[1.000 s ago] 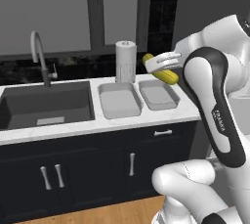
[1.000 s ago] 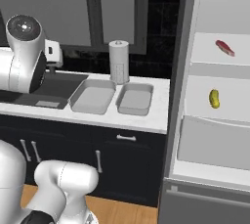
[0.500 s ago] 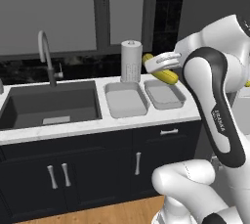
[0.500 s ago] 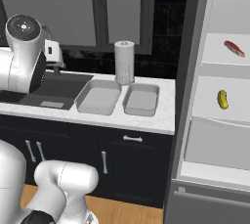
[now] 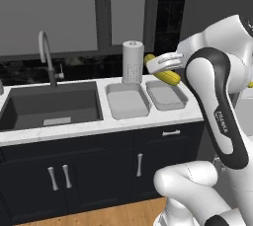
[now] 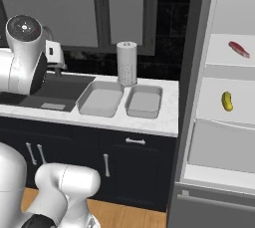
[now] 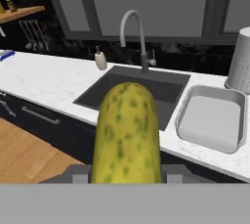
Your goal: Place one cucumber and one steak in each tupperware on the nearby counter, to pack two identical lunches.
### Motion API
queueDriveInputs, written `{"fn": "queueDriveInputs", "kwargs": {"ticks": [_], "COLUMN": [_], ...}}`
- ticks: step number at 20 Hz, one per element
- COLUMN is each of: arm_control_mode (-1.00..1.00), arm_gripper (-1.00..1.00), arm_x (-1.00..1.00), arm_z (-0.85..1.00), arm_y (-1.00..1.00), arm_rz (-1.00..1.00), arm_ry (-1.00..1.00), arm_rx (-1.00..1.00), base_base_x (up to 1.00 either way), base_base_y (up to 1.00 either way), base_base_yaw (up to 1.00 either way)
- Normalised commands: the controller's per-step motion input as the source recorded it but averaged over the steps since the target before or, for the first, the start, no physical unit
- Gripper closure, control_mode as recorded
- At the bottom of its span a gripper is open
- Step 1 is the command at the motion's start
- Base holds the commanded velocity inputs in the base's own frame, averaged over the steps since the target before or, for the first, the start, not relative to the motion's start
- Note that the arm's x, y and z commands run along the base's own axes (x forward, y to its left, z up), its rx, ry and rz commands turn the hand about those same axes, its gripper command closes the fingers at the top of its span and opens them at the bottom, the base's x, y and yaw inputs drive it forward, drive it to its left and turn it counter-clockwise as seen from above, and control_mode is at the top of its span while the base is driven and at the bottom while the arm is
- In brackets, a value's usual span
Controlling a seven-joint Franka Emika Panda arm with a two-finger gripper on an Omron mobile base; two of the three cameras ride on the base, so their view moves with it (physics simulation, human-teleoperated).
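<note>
Gripping a cucumber [image 5: 164, 72], the jaws hang in front of the counter with two empty grey tupperware trays [image 5: 166, 94]; farther right, a second cucumber [image 6: 227, 101] and a steak [image 6: 239, 49] sit on fridge shelves.

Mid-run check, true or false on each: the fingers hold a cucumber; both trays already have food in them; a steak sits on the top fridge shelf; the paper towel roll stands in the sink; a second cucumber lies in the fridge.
1. The gripper fingers hold a cucumber. True.
2. Both trays hold food. False: the left tray and right tray are empty.
3. A steak sits on the top fridge shelf. True.
4. The paper towel roll stands in the sink. False: it stands on the counter behind the trays.
5. A second cucumber lies in the fridge. True.
</note>
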Motion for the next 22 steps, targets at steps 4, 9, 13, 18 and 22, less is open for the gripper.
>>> {"fn": "queueDriveInputs", "kwargs": {"ticks": [4, 9, 13, 18, 22], "arm_control_mode": [-1.0, -1.0, -1.0, -1.0, -1.0], "arm_gripper": [1.0, 1.0, 1.0, 1.0, 1.0], "arm_x": [-0.03, 0.38, 0.08, 0.21, 0.27], "arm_z": [-0.04, -0.46, -0.51, -0.39, -0.41], "arm_y": [0.0, 0.12, 0.03, 0.0, -0.03], "arm_rz": [0.0, -0.14, -0.17, -0.28, -0.29], "arm_ry": [0.03, 0.19, 0.11, 0.0, 0.0], "arm_rx": [0.0, -0.21, -0.08, 0.0, 0.0], "base_base_x": [0.0, 0.0, 0.0, 0.0, 0.0], "base_base_y": [0.0, 0.0, 0.0, 0.0, 0.0], "base_base_yaw": [0.0, 0.0, 0.0, 0.0, 0.0]}}
